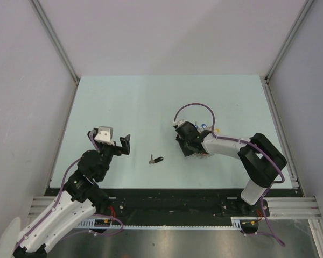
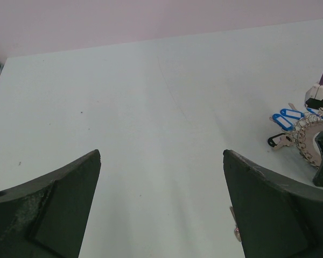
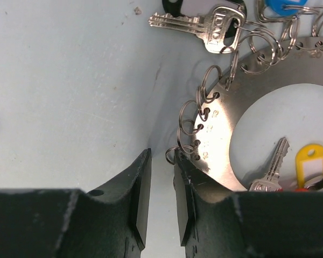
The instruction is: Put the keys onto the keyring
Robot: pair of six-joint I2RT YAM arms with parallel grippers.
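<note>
The keyring (image 3: 247, 102) is a flat silver crescent plate with small split rings along its edge; it also shows in the top view (image 1: 204, 155) and the left wrist view (image 2: 307, 137). A silver key with a black head (image 3: 210, 29), blue tags (image 3: 284, 6) and a yellow tag (image 3: 311, 164) hang on it. My right gripper (image 3: 161, 156) is at the plate's left edge, jaws a narrow gap apart with a split ring reaching in between them. A loose black-headed key (image 1: 156, 159) lies mid-table. My left gripper (image 1: 120, 146) is wide open and empty to its left.
White walls with metal rails bound the pale table (image 1: 151, 102) on three sides. A purple cable (image 1: 194, 107) loops above the right wrist. A sliver of the loose key (image 2: 235, 223) shows beside my left gripper's right finger.
</note>
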